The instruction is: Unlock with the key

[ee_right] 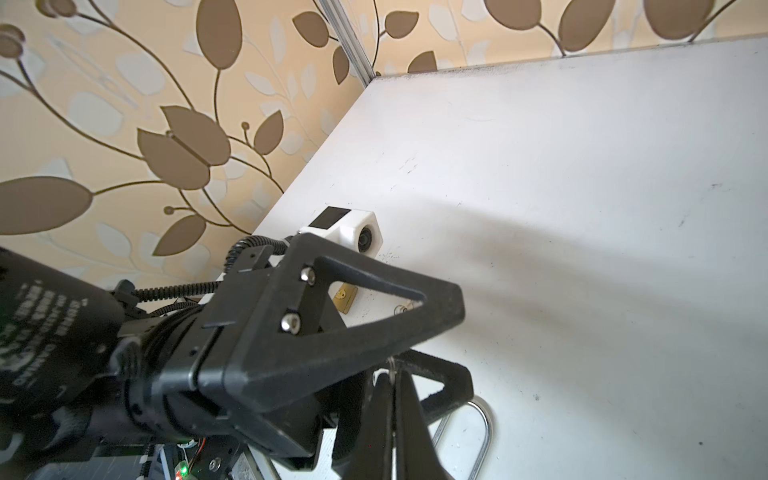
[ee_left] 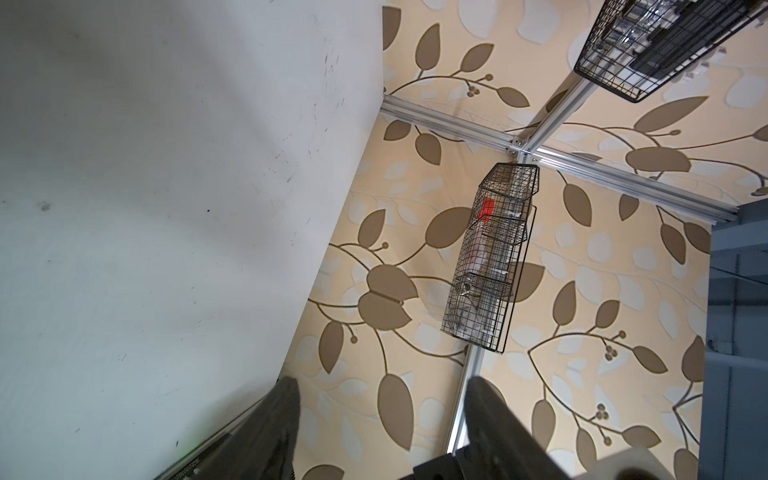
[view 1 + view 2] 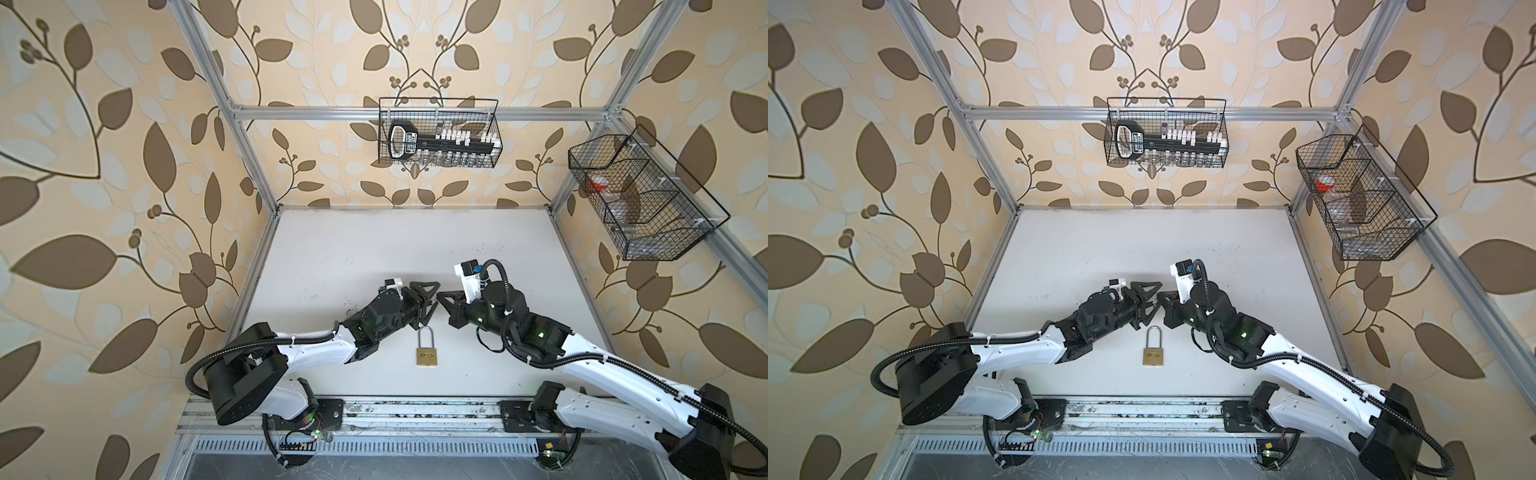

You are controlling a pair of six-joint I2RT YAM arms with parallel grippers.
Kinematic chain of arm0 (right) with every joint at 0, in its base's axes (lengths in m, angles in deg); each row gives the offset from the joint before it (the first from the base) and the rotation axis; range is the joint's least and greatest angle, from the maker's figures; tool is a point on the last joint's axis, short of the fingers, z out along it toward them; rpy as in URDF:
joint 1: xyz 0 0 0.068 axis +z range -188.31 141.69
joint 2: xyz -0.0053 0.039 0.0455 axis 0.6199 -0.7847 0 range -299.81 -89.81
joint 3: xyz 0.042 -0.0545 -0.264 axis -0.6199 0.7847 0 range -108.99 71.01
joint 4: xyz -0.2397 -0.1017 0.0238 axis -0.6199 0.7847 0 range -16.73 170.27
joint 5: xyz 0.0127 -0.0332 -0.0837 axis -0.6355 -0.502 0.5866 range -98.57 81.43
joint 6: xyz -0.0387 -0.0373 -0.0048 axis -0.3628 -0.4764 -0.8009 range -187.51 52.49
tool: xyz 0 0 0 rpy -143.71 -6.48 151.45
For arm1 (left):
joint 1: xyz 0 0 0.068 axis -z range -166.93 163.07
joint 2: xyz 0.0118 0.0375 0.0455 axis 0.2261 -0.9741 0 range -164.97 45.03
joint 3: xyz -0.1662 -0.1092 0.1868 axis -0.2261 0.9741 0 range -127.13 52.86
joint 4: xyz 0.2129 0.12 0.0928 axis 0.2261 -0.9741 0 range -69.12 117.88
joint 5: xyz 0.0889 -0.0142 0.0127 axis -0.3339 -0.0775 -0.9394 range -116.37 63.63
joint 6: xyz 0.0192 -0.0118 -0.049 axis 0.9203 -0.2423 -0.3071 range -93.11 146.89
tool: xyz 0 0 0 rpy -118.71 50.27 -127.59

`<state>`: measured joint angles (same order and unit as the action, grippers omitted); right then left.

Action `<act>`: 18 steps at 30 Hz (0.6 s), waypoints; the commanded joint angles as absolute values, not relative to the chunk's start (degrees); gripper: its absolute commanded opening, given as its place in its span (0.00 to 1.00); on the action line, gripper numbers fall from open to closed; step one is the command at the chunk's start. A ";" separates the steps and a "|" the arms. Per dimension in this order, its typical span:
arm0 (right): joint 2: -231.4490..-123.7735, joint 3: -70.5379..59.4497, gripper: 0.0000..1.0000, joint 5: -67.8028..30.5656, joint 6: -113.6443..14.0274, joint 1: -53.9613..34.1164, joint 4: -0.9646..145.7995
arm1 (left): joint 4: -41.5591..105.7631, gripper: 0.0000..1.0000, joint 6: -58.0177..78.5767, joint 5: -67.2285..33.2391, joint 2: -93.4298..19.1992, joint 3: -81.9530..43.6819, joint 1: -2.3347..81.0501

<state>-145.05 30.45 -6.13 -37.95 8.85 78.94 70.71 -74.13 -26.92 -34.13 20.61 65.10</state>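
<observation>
Brass padlock (image 3: 427,356) lies flat on the white table (image 3: 374,249), centre-near, between the two arms. Its long steel shackle (image 3: 424,334) points far and looks closed.

Handling, as a judgement:
- **Padlock:** solid metal, heavy for its size, rigid and smooth. Likely to slide or spin on the slick top when a key is pushed in.
- **Where to hold it:** across the flat sides of the body. That leaves the end opposite the shackle free, where the keyway should be. Keyway not visible.
- **Key:** would be small, thin, flat and slippery. Pinch the head with the blade sticking out.

Both grippers meet tip to tip just far of the shackle, apparently raised off the table.
- **Right gripper** (image 3: 442,299): fingers pressed together in the right wrist view. A thin pale sliver (image 1: 390,365) pokes out at the tips. May be the key, too small to tell.
- **Left gripper** (image 3: 434,296): partly open. Fingers (image 2: 282,419) stand well apart in the left wrist view, nothing seen gripped between them. Its jaws straddle the right gripper's tip; touching or not, cannot tell.

Neither gripper touches the padlock. A small brass bit (image 1: 343,297) shows through the left finger's frame in the right wrist view. Cannot identify it.
</observation>
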 commanded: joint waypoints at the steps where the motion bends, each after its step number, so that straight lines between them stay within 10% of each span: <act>1: -143.94 31.63 0.00 -4.84 -37.71 9.24 80.61 | 74.61 0.58 -74.20 -28.32 -33.77 21.21 64.31; 18: -142.66 32.38 0.00 -4.94 -37.49 9.23 80.83 | 77.00 0.31 -74.08 -28.55 -33.66 21.93 63.78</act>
<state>-143.74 31.33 -5.93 -37.95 8.89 80.47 73.20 -73.99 -26.95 -34.13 21.36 64.49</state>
